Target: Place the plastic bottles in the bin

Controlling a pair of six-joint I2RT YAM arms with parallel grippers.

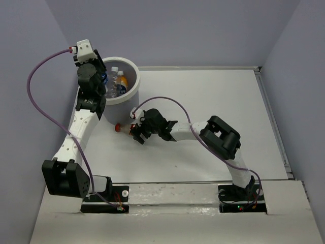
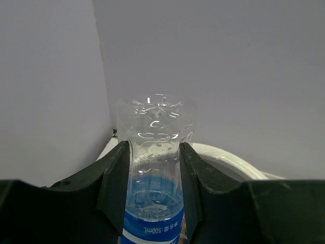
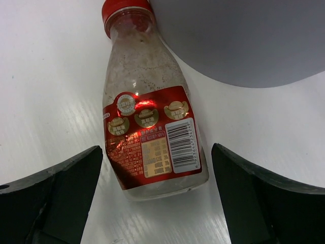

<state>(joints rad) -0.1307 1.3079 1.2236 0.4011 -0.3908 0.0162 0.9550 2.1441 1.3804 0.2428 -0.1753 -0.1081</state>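
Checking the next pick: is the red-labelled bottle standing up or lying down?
Lying down. The red-labelled bottle rests on its side on the table, label facing up, between the right gripper's open fingers.

Blue label on the clear bottle: you can read "500mL" in white print, upside down in the left wrist view. The few small characters next to it are too small for you to make out.
Red label on the small bottle: you get a barcode with a row of digits along its side, gold emblems and a pale panel of fine print. None of it is sharp enough to read.
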